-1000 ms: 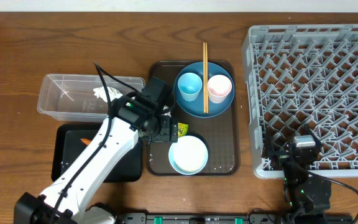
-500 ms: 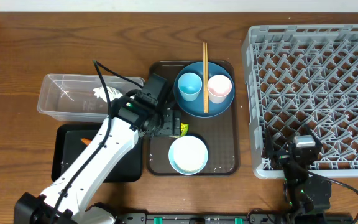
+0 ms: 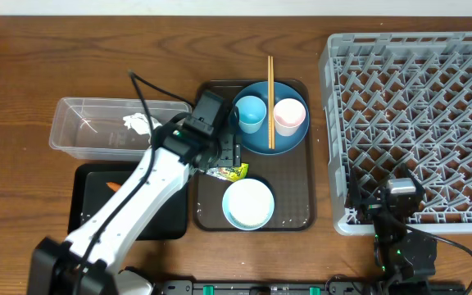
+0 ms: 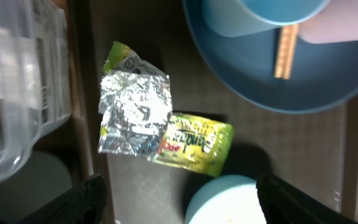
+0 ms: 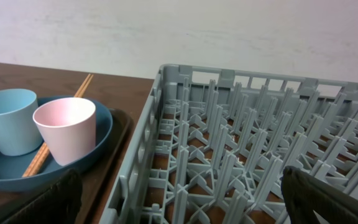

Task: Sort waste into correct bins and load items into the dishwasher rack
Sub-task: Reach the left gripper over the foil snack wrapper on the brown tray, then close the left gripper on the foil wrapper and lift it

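1. The foil wrapper [image 4: 143, 118], crumpled silver with a yellow-green label, lies loose on the textured brown tray [image 4: 278, 149], between the round blue plate [image 4: 272, 81] and the white bowl [image 4: 229, 199].
2. The left gripper [image 4: 185, 202] hangs above it, fingers spread wide, pinching nothing.
3. The clear tub [image 4: 17, 93] stands just beside the tray's left edge.
4. The right gripper [image 5: 179, 205] is spread too, empty, near the grey peg rack [image 5: 241, 143].

The left arm [image 3: 133, 201] is white-shelled with black joints, cable [image 3: 140, 92] and left gripper [image 3: 229, 157]; the right arm [image 3: 401, 246] is all black.
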`<state>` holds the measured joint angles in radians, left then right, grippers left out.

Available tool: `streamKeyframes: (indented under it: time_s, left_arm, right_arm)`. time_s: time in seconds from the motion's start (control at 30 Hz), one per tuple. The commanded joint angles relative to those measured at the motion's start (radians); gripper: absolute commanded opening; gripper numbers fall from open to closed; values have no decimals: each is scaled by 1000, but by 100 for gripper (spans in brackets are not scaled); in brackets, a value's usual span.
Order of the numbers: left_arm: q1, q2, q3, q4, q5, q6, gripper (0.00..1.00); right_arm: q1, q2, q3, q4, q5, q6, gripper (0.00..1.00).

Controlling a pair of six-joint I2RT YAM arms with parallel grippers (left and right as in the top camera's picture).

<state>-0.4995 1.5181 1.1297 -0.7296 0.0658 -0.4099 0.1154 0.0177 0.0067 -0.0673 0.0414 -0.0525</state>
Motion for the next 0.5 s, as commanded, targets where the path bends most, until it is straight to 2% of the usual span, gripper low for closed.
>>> streamKeyframes:
  time_s: [0.0,0.27,0.47]
  left_arm:
    - [-2,62,-16,21,-31,14,78]
    - [-1,178,-15,78,-31,14,71]
    - [-1,264,-15,89,-63,13,70]
  right_arm:
    - [-6,-2,-1,-4,7,-5,99]
    - [-6,-2,-1,-4,7,-5,99]
    - [-6,-2,-1,-4,7,-5,99]
